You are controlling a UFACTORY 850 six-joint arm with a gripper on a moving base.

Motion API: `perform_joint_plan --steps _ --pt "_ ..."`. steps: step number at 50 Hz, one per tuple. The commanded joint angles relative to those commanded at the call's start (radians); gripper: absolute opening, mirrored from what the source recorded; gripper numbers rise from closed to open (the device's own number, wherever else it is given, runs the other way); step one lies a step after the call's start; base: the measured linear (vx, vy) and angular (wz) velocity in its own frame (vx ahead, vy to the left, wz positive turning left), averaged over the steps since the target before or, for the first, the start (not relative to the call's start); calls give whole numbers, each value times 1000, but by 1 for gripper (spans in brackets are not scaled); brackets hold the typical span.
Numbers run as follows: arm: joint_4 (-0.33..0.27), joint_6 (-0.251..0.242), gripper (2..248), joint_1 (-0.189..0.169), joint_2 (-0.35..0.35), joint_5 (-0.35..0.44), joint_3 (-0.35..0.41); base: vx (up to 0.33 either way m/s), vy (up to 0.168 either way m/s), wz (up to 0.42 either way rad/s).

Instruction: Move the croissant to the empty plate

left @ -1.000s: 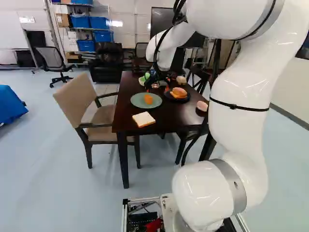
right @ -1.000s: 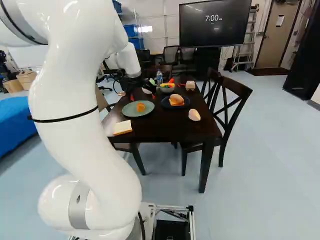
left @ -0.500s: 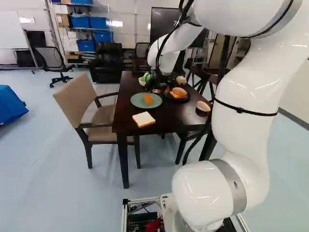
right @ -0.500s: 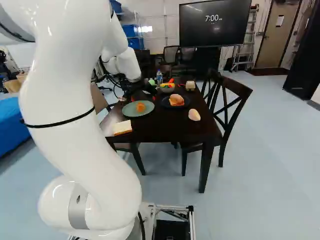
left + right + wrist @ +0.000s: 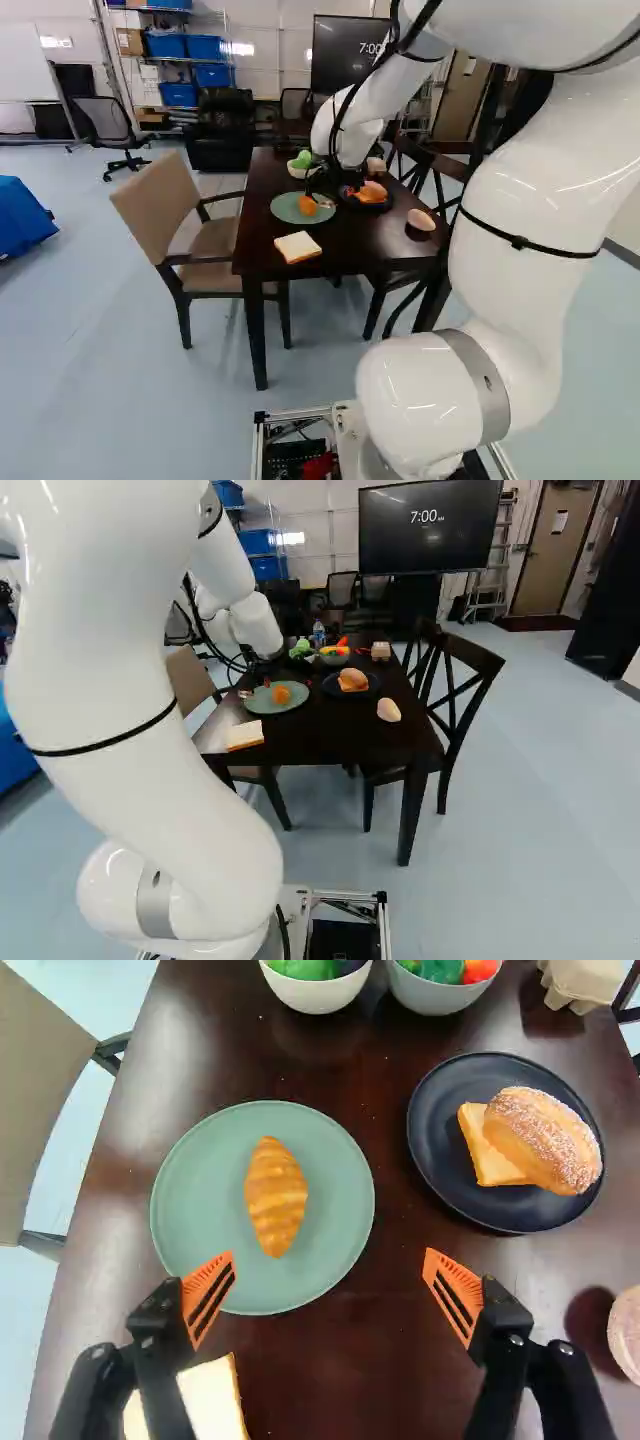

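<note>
My pincer (image 5: 330, 1258) is spread wide, and it has hold of nothing; between its fingers I see the worktop and part of the green plate. Close to one finger lies a slice of white bread (image 5: 212, 1400).

About the progress I must be careful. The croissant (image 5: 276, 1196) rests on the green plate (image 5: 195, 1190), alone there, and I find no empty plate in my views. If the green plate is the one meant, I judge the placing is done, and only moving away is left. If another is meant, the grasp and the whole carrying remain.

The croissant lies ahead of my open pincer, apart from both fingers, not centred but nearer to the finger which overlaps the green plate's rim in the wrist view. Beyond the other finger, the dark plate (image 5: 440, 1130) is already occupied by bread and a sugared bun (image 5: 550, 1140).
</note>
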Motion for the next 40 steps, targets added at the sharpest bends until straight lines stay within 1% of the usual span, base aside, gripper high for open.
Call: perform_joint_plan --steps 27,40 --pt "9 0 247 -20 135 323 264 0 0 0" --pt "13 0 247 -29 193 464 379 0 0 0"
